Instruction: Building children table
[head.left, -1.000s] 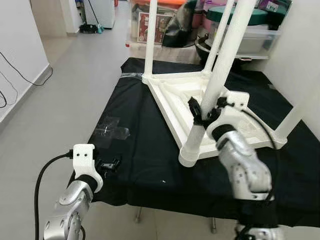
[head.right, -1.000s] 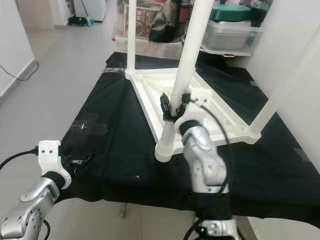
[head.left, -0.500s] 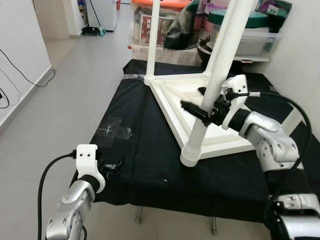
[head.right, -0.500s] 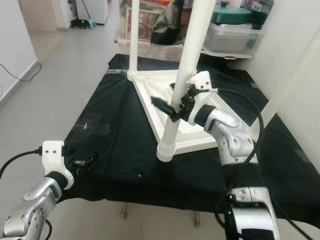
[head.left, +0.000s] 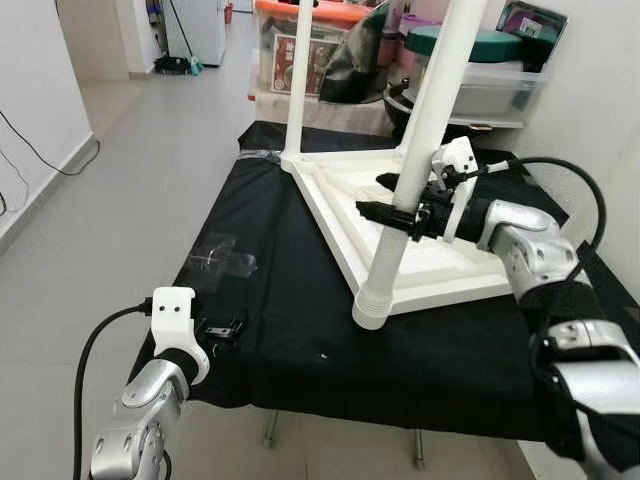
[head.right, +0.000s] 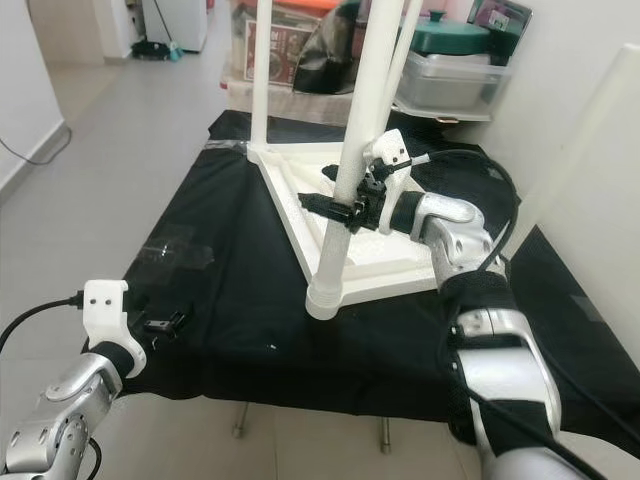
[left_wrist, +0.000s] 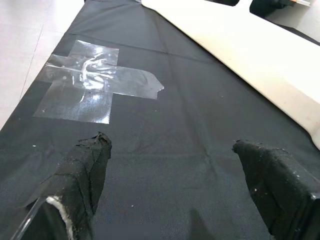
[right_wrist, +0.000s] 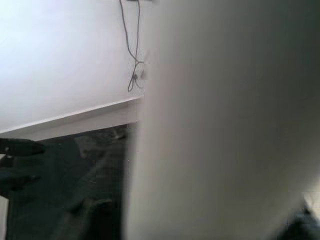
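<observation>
A pale tiled hallway floor (head.left: 150, 150) runs past a low table draped in black cloth (head.left: 270, 300), with white walls on either side. No writing can be read anywhere; a printed red-and-white panel shows through a clear storage box (head.left: 300, 55) at the back, too small to make out. On the cloth lies the white plastic children's table (head.left: 400, 235), upside down with its top flat on the fabric and its round white legs pointing up. The nearest white leg (head.left: 415, 165) rises from its corner socket at the front edge of the tabletop. The right gripper (head.left: 392, 208) is open around this leg partway up, one black finger on each side of it (its wrist view is mostly a blurred pale surface). A patch of clear tape (left_wrist: 95, 82) is stuck to the cloth on the left. The left gripper (head.left: 222, 329) hovers low over the cloth's near left corner, its black fingers (left_wrist: 82, 170) spread apart and holding nothing. Behind the table stand a grey plastic tub with a green lid (head.left: 480, 60) and a dark bag (head.left: 360, 60); their contents are hidden.
</observation>
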